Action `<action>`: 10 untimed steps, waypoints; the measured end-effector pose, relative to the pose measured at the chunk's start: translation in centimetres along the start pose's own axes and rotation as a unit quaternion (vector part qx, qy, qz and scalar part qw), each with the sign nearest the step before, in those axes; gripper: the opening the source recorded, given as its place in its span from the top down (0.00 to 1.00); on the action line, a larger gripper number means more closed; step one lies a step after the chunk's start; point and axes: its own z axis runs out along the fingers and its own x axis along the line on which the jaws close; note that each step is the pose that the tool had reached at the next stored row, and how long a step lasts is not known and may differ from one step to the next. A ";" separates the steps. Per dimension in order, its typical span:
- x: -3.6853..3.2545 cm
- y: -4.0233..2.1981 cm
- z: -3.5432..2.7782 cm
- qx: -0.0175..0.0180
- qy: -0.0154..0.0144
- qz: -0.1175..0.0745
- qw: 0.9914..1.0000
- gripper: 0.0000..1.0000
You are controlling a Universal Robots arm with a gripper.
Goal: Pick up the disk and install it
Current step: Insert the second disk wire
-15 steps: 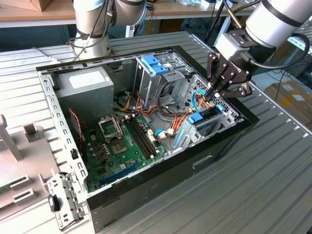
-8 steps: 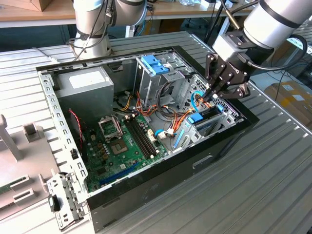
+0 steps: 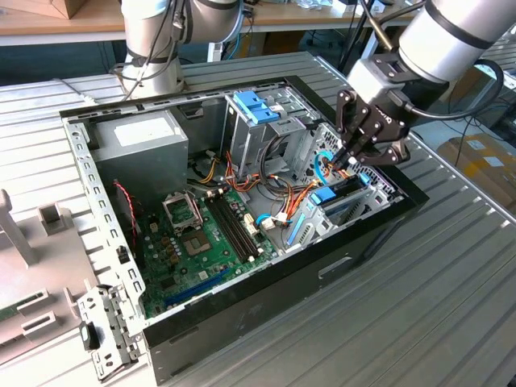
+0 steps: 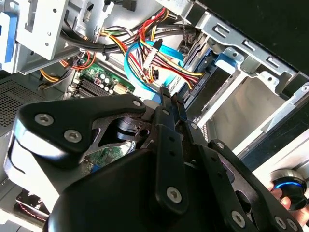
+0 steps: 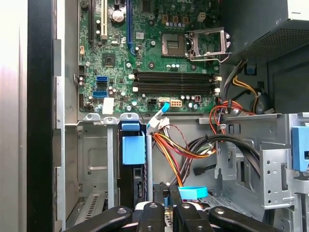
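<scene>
Ribbed grey metal forms the table [image 3: 451, 314], and on it lies an open desktop computer case [image 3: 266, 302] with its side panel off. In the exterior view the arm's hand [image 3: 352, 159] reaches down into the case's corner at the exterior view's right, just above the disk [image 3: 343, 196], which stands on edge in its bay with a blue tab on top. The fingers [image 3: 359, 141] look drawn together, tips nearly touching; they seem to hold the thin blue cable. The first wrist view looks along the green motherboard [image 5: 149, 53] and shows the disk [image 5: 133, 166] as a dark slab seated in a slot under its blue tab. The second wrist view adds the bundled cables [image 4: 159, 53] beside the bay.
</scene>
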 end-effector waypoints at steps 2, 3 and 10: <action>0.01 0.15 0.03 0.000 0.000 0.000 1.000 0.84; 0.01 0.25 0.06 0.000 0.000 0.000 1.000 0.84; 0.05 0.93 0.22 0.000 -0.001 0.000 1.000 0.84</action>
